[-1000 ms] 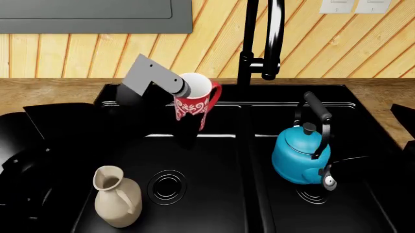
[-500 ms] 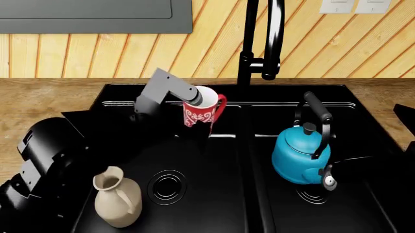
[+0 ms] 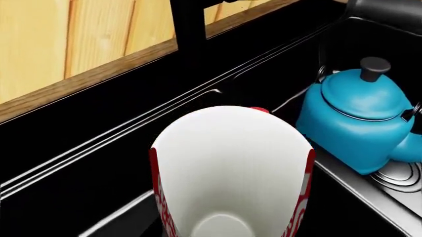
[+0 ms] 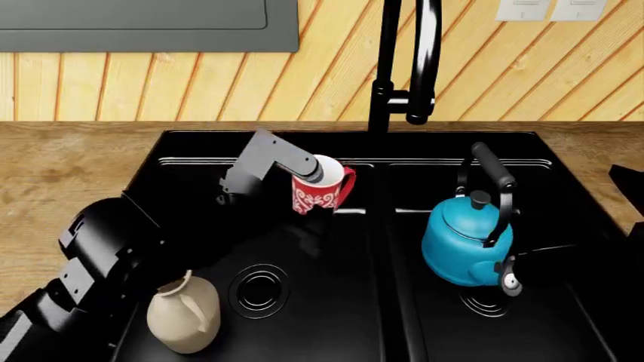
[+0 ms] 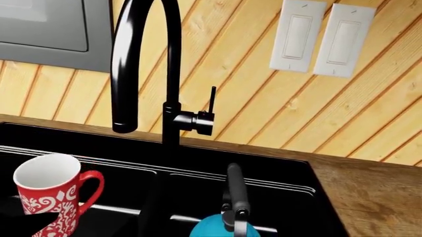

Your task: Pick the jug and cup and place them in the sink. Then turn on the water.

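My left gripper (image 4: 303, 197) is shut on the red floral cup (image 4: 322, 192), holding it upright above the back of the left basin of the black sink (image 4: 332, 309). The cup's white inside (image 3: 231, 163) fills the lower middle of the left wrist view and hides the fingers. The cup (image 5: 47, 195) also shows in the right wrist view. The beige jug (image 4: 186, 320) stands in the left basin at the front, partly behind my left arm. No water shows under the faucet (image 5: 142, 64) spout. Only a black sliver of the right gripper (image 4: 626, 177) shows at the frame edge.
A blue kettle (image 4: 466, 241) with a black handle stands in the right basin. The tall black faucet (image 4: 427, 53) rises behind the divider, its side lever (image 5: 212, 101) pointing up. Wooden counter (image 4: 71, 158) surrounds the sink, with a plank wall behind.
The left gripper has carried the cup down and to the right, lower into the left basin near the divider. The left arm has come further into view beside the jug.
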